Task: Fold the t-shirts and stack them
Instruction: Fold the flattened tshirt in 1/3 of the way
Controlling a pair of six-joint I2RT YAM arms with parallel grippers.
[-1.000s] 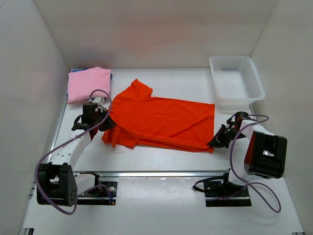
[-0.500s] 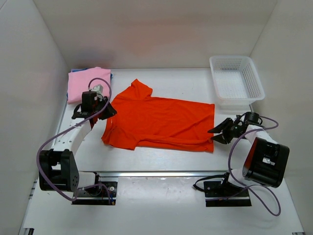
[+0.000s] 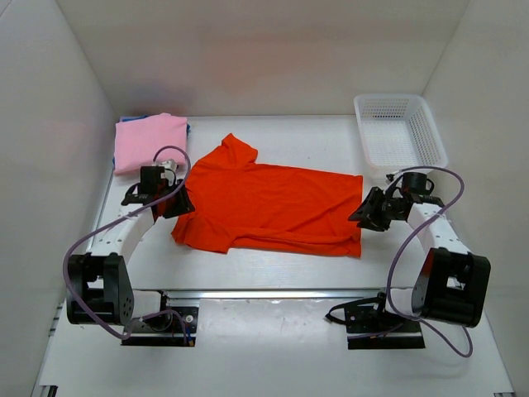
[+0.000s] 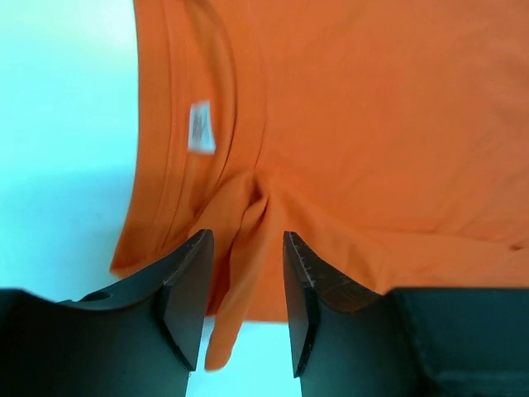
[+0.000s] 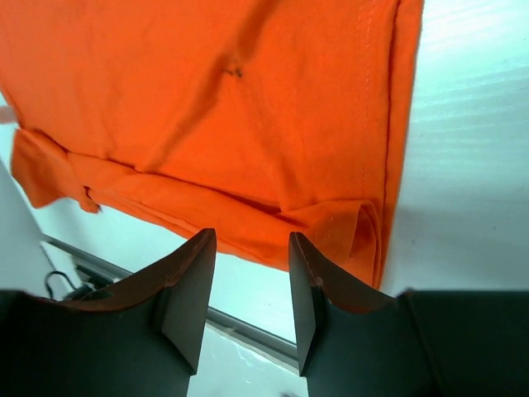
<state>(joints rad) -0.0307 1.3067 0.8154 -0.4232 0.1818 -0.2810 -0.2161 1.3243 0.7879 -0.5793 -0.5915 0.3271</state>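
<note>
While your left tool [image 4: 245,248] is hanging with its jaws apart over the collar end of the orange-red t-shirt [image 3: 273,207], gripping nothing, your right tool [image 5: 250,240] is hovering open and empty above the hem corner, right of centre in the overhead frame. The shirt is lying spread across the middle of the tabletop [image 3: 273,265], a small crease bunching below the left jaws. The pink t-shirt [image 3: 149,141] is sitting folded in the upper left on a blue t-shirt [image 3: 124,120], and the white mesh basket [image 3: 438,153] is sitting in the upper right.
</note>
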